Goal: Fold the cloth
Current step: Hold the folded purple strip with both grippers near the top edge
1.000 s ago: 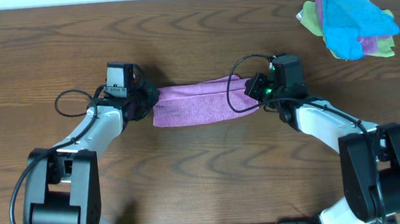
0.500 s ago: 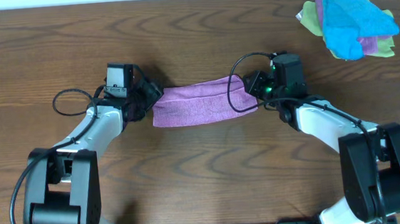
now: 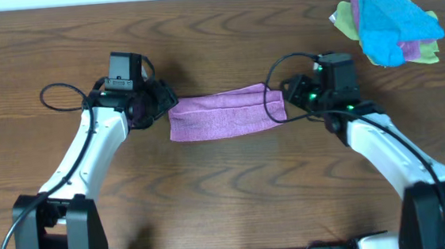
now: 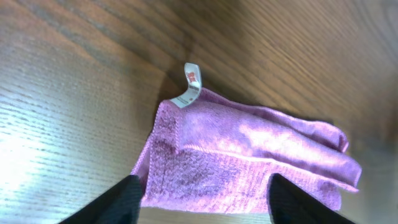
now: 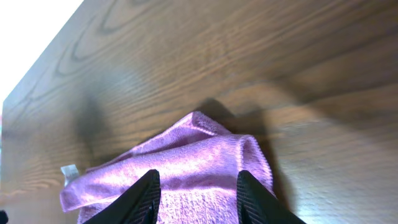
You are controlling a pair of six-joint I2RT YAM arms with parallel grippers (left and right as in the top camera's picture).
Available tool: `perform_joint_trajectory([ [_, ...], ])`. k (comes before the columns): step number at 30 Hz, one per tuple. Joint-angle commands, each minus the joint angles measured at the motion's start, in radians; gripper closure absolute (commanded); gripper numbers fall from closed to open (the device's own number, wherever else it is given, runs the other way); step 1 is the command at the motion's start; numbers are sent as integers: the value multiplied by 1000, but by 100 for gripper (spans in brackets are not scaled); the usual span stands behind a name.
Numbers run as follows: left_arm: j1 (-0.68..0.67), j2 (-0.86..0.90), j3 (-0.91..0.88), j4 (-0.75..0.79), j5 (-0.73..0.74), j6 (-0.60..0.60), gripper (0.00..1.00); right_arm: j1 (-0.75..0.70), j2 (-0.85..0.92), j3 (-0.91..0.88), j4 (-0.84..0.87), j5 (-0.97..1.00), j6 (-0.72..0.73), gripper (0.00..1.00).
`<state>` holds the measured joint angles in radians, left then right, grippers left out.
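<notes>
Your left gripper (image 3: 167, 105) and right gripper (image 3: 287, 99) both stand open and empty, just off the short ends of the purple cloth (image 3: 226, 113), which lies mid-table as a folded strip. Its long axis runs left to right, with the label (image 4: 191, 84) at the left end. Pinch one short end squarely through all layers, then carry it across.
</notes>
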<state>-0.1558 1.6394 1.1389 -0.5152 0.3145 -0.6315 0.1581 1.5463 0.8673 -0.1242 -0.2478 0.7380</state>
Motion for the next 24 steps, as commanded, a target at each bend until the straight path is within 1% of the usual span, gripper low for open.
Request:
perform_joint_trajectory([
  [1, -6, -8, 18, -21, 37, 22, 47, -28, -56, 14, -62, 9, -19, 60],
  [3, -17, -8, 18, -19, 52, 11, 54, -36, -79, 14, -114, 9, -23, 62],
  [5, -35, -6, 18, -9, 49, -4, 70, -40, -93, 14, -164, 9, -22, 66],
  [8, -79, 6, 18, 31, 42, -6, 94, -39, -101, 14, -238, 8, -22, 68],
  [11, -125, 35, 18, 67, -17, -31, 94, -39, -101, 14, -304, 4, -21, 66],
  [17, -155, 109, 18, 109, -92, -30, 94, -39, -101, 13, -343, -77, -21, 46],
  [21, -155, 174, 18, 122, -106, -28, 94, -39, -101, 13, -349, -82, -13, 42],
  [24, -155, 220, 18, 139, -108, -27, 94, -35, -95, 10, -351, -82, -13, 41],
])
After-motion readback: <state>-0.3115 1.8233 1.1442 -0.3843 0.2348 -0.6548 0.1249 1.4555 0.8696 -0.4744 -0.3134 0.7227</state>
